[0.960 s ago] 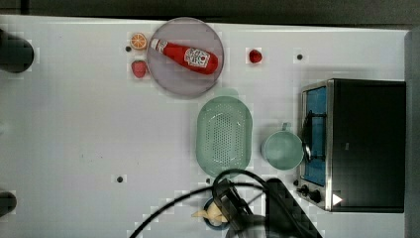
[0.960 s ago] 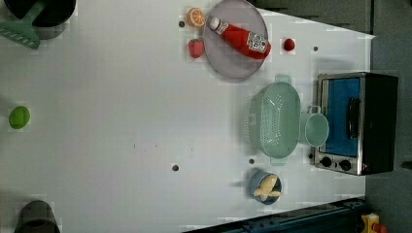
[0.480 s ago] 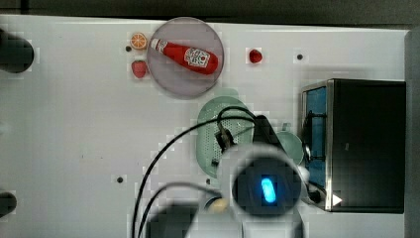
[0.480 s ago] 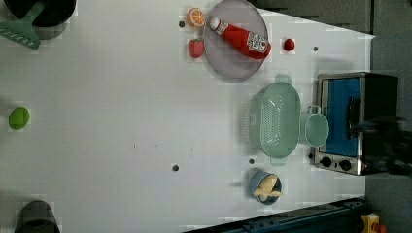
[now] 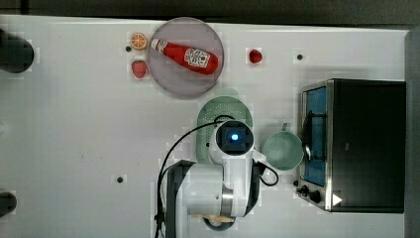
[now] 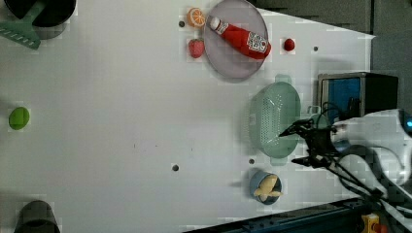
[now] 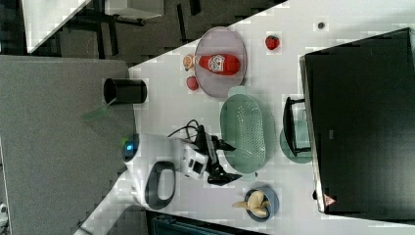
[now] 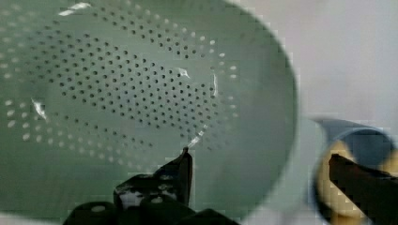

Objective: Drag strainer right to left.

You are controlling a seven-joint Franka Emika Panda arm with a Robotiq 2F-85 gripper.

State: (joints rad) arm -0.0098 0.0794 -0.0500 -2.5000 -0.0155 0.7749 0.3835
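The strainer (image 6: 273,116) is a pale mint-green oval colander lying on the white table between the plate and the blue bowl. My gripper (image 6: 297,146) hangs open at the strainer's end nearest the blue bowl. In the wrist view one fingertip (image 8: 185,161) is inside the strainer (image 8: 131,89), and the other hangs outside over the bowl, so the rim lies between them. The right view shows the gripper (image 7: 232,161) at the same end of the strainer (image 7: 243,129). In the top view my wrist (image 5: 233,139) covers most of the strainer (image 5: 225,106).
A green cup (image 5: 282,150) and a toaster oven (image 5: 356,144) stand on the top view's right of the strainer. A blue bowl with a banana (image 6: 266,187) sits just past the gripper. A plate (image 5: 173,74) holds a ketchup bottle (image 5: 185,55), with toy fruit beside it.
The arm has swung in from the top view's bottom edge and now hangs over the strainer. The strainer has not moved. The gripper stays open.
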